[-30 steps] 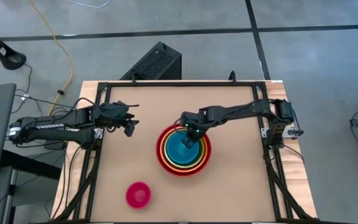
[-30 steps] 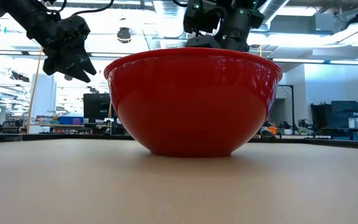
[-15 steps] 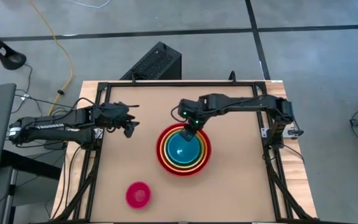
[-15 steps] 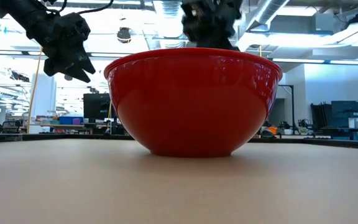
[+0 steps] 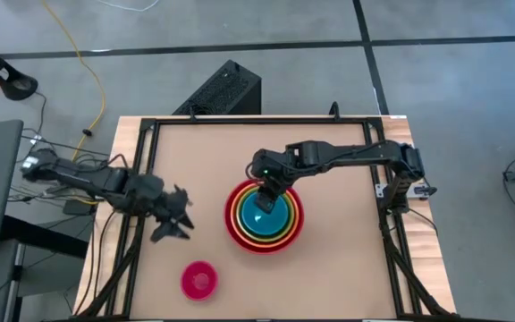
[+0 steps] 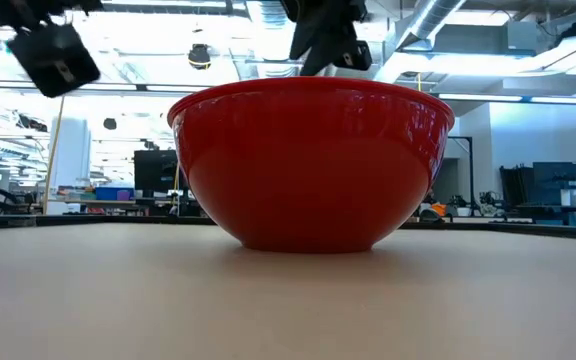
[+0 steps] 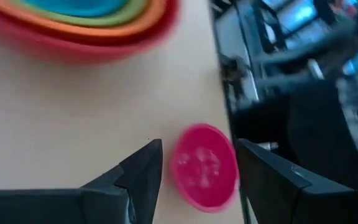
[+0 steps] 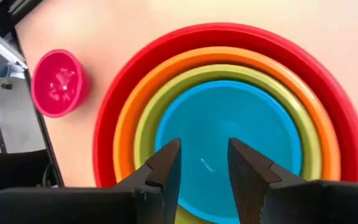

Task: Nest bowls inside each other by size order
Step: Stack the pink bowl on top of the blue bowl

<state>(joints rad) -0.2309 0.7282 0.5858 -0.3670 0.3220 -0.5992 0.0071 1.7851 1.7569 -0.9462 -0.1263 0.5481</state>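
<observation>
Four bowls stand nested at mid-table: a large red-magenta one point(image 5: 236, 234) outermost, then orange point(image 8: 129, 112), lime green point(image 8: 146, 121) and teal blue point(image 8: 229, 118). The stack also shows in the low view point(image 6: 311, 165). The smallest pink-magenta bowl point(image 5: 198, 280) stands alone near the table's near edge. My left gripper point(image 5: 175, 224) is open and empty, left of the stack and above the table. The small bowl point(image 7: 204, 171) shows beyond the gap of its fingers point(image 7: 199, 144). My right gripper point(image 5: 267, 191) is open and empty above the stack's far part, over the teal bowl point(image 8: 204, 144).
A black frame point(image 5: 257, 119) runs along the table's edges. A black box point(image 5: 222, 89) lies on the floor beyond the far edge. Bare tabletop point(image 5: 347, 268) lies right of the stack and toward the near right corner.
My left gripper has swung toward the table's near edge, toward the small pink-magenta bowl, and has turned about. My right gripper has shifted a little toward the table's left over the stack. The bowls have stayed put.
</observation>
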